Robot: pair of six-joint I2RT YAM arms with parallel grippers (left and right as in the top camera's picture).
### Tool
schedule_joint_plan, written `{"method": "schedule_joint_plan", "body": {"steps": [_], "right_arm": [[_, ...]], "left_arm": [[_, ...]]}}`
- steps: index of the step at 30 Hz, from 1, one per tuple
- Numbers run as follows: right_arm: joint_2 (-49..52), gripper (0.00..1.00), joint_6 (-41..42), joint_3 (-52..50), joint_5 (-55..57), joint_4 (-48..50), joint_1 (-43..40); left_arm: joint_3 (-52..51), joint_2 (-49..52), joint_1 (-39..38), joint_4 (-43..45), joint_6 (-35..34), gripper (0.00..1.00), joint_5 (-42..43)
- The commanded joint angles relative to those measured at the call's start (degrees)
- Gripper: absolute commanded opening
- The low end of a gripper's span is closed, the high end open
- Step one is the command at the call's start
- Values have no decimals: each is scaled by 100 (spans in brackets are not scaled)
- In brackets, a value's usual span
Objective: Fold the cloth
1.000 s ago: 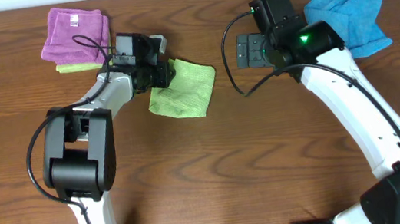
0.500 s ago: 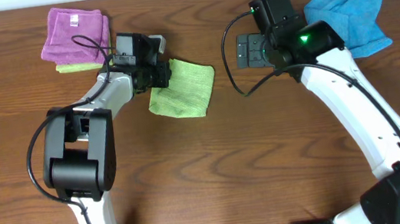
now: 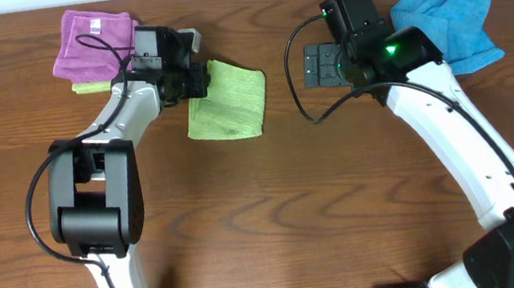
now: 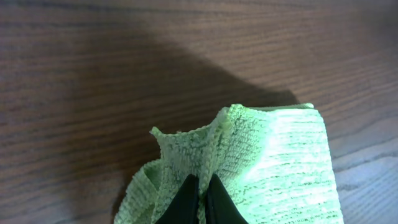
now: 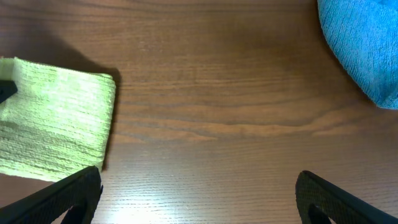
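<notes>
The cloth (image 3: 230, 106) is a lime-green towel, folded into a rough rectangle on the wooden table, left of centre. My left gripper (image 3: 194, 81) is at its upper left corner, shut on a pinched ridge of the cloth's edge (image 4: 273, 162). In the left wrist view the two black fingertips (image 4: 189, 193) press together on the fabric. My right gripper (image 3: 318, 64) hovers to the right of the cloth, wide open with only bare wood between its fingers (image 5: 199, 179). The cloth's right edge (image 5: 56, 118) shows at the left of the right wrist view.
A purple cloth (image 3: 94, 41) lies folded at the back left on top of a thin lime-green piece (image 3: 90, 86), just behind the left arm. A crumpled bright blue cloth (image 3: 448, 9) sits at the back right, beside the right arm.
My left gripper has shut on the cloth's corner and pulled it back and to the left. The cloth has turned squarer to the table. The right arm has not moved.
</notes>
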Motion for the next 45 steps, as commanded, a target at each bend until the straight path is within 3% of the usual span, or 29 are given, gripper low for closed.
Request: {"method": "schedule_joint_plan", "body": {"steps": [1,12,18,22,25,26,27,31,36,45], "right_arm": [[-44,99,-81,83,87,0,-52],[-20,99,-81,83,90,57,-52],[-20,99,-81,72,85,42,-52],[-20,99,-79,66,85,44,-52],[-20,99,-79,66,85,44,-52],[-20,99,-79,66,85,44,-52],[-20,99,-79,66,85,44,-52],[-20,99,-81,66,87,44,-52],[-20,99,-81,66,87,44,-52],[-20,99,-81,66,87,44,-52]], "left_arm": [[116,-50,4,-133,-63,6,243],[109,-50,2,-549,92,6,129],[107,-50,11,-855,393,6,-929],[109,-50,11,-780,455,6,-1008],[109,-50,11,-697,452,24,-977],[109,-50,9,-667,450,42,-977],[109,-50,9,-638,452,71,-977],[109,-50,9,-581,450,91,-968],[107,-50,9,-584,387,86,-866],[109,-50,9,-293,280,75,170]]}}
